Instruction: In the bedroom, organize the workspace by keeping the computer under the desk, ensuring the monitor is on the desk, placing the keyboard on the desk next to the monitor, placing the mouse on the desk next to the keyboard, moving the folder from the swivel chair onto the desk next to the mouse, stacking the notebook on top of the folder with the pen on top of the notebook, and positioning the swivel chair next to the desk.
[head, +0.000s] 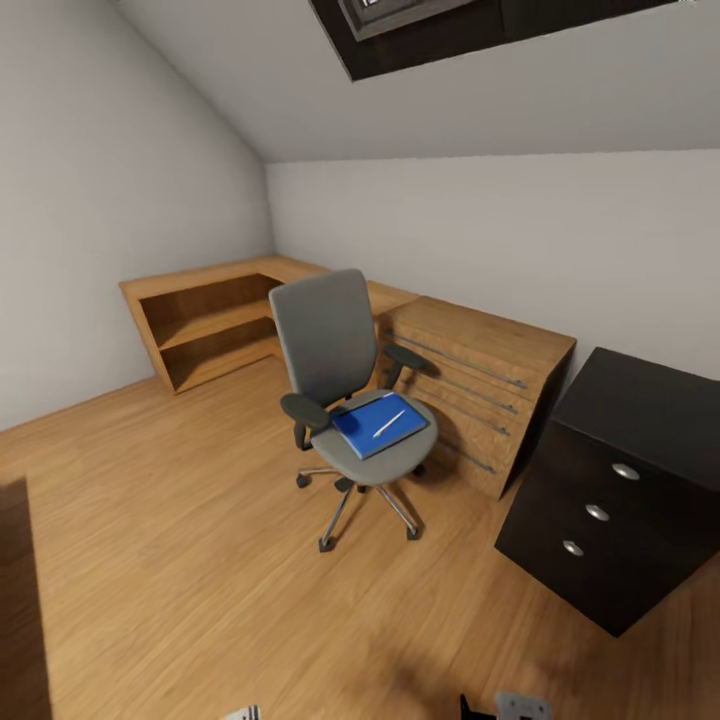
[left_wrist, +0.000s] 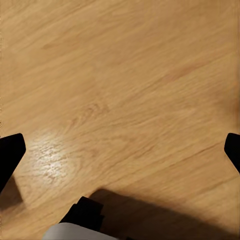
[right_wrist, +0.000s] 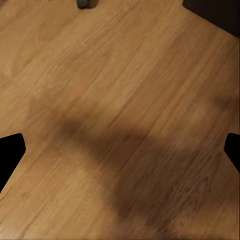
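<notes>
1. The folder (head: 379, 424) lies flat on the seat of the swivel chair (head: 345, 385), well ahead of both claws, with the pen (head: 389, 423) resting loose and slantwise on its blue cover.
2. The left claw (left_wrist: 120, 152) and the right claw (right_wrist: 120, 152) each hang over bare floor (head: 180, 500). Both are spread wide and empty, dark fingertips (left_wrist: 10, 152) at either edge of each wrist view.
3. Risk: the pen is a thin, smooth stick on a slick cover. Tilting the folder while lifting would likely roll it off onto the floor.
4. Risk: the chair stands on castors over glossy wood planks. A push from a claw could send it rolling or turning away, taking the folder out of reach.
5. Risk: the folder is thin and flat against soft grey upholstery, so fingers may struggle to get under an edge. The dark oval armrests hem in the approach from either side.
6. The black drawer unit (head: 615, 500) with round silver knobs stands ahead and to the right of the claws, beyond it a light-wood low cabinet (head: 480, 385) with long bar handles. A base turning carelessly could clip either.
</notes>
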